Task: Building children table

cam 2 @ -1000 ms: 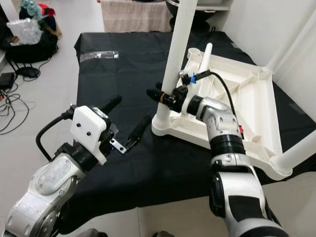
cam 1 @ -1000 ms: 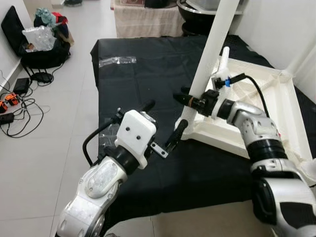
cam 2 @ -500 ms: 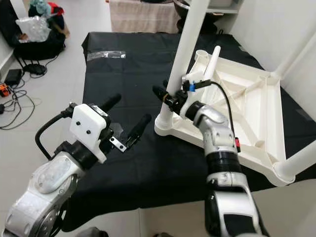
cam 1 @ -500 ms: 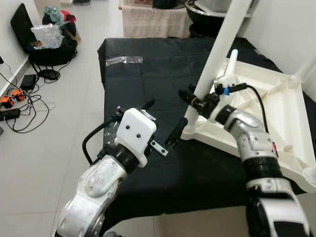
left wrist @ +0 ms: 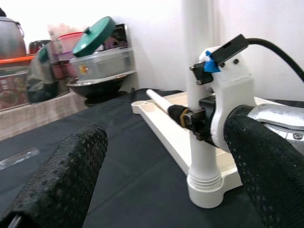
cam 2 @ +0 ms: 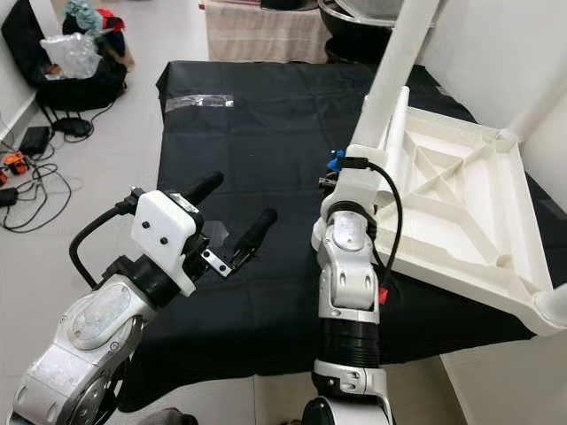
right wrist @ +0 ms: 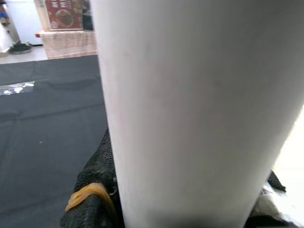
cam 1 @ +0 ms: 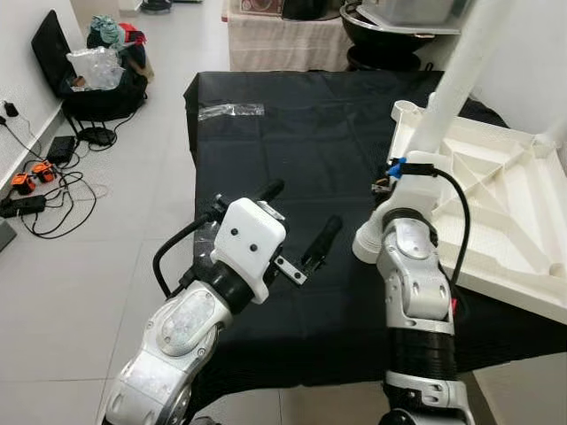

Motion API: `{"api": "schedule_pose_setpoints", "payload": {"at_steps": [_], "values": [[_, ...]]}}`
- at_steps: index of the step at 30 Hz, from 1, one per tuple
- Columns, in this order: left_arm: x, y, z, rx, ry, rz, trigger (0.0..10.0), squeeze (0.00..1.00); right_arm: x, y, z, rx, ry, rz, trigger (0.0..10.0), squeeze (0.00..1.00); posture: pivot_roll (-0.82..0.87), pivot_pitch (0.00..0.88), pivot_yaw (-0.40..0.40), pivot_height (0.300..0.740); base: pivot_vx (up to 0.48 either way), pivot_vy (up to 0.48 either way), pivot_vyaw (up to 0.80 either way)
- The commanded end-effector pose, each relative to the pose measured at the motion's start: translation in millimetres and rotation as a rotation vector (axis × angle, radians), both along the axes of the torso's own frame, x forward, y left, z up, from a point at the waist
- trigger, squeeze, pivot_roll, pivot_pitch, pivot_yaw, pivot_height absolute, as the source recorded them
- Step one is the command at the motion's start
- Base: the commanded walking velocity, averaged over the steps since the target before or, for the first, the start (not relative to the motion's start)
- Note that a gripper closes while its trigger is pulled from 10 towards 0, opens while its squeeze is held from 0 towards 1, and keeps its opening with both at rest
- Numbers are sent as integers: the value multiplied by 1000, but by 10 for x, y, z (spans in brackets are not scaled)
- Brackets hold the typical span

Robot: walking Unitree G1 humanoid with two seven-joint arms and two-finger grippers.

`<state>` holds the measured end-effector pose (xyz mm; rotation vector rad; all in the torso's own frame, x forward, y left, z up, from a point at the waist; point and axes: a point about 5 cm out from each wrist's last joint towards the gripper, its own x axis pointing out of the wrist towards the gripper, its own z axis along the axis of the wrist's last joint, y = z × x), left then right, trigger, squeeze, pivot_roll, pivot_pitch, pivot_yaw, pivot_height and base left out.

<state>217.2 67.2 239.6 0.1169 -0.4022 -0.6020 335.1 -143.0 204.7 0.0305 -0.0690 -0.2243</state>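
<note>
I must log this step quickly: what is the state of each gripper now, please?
Left gripper: open, holding nothing, above the black cloth.
Right gripper: closed on the upright white table leg.

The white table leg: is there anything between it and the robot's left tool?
Nothing visible. The left tool hovers open over bare black cloth, and the stretch of cloth across to the white table leg has nothing on it. The right tool is at the leg, by its side.

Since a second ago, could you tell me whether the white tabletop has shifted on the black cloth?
Yes. The tabletop slid toward the robot's right, away from the plastic bag.
</note>
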Motion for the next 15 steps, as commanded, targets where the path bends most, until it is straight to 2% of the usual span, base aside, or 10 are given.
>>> {"api": "schedule_pose_setpoints", "payload": {"at_steps": [1,3,4,7,8,9,10,11,13,15], "values": [[-11,-20,-25,2,8,-6,10000,0,-66,173,-40,41,-4,56,10000,765,78,75,-88,740,0,0,0],[-11,-20,-25,2,8,-6,10000,0,-66,173,-40,41,-4,56,10000,765,78,75,-88,740,0,0,0],[-11,-21,-28,2,9,-7,10000,0,-77,174,-6,28,-20,58,10000,1000,78,75,-88,740,0,0,0],[-12,-24,-32,2,10,-7,10000,0,-64,152,30,-20,-36,98,10000,1000,77,70,-89,740,0,0,0],[-9,-21,-28,5,3,-1,10000,0,-47,134,40,-70,-39,187,10000,0,78,69,-91,740,0,0,0],[2,-8,-23,7,-1,7,10000,0,-20,21,-56,-75,32,366,10000,0,77,69,-91,740,0,0,0],[5,-4,-22,7,-2,9,10000,0,-22,-12,-101,-56,64,437,10000,0,77,69,-91,740,0,0,0],[5,-4,-22,7,-2,9,10000,0,-22,-12,-101,-56,64,437,10000,0,77,69,-91,740,0,0,0],[7,-4,-24,5,-1,8,10000,0,-59,-198,-167,-39,146,645,10000,0,70,68,-86,740,0,0,0],[6,-5,-24,5,0,8,10000,0,-72,-222,-170,-49,153,682,10000,0,70,68,-86,740,0,0,0]]}}
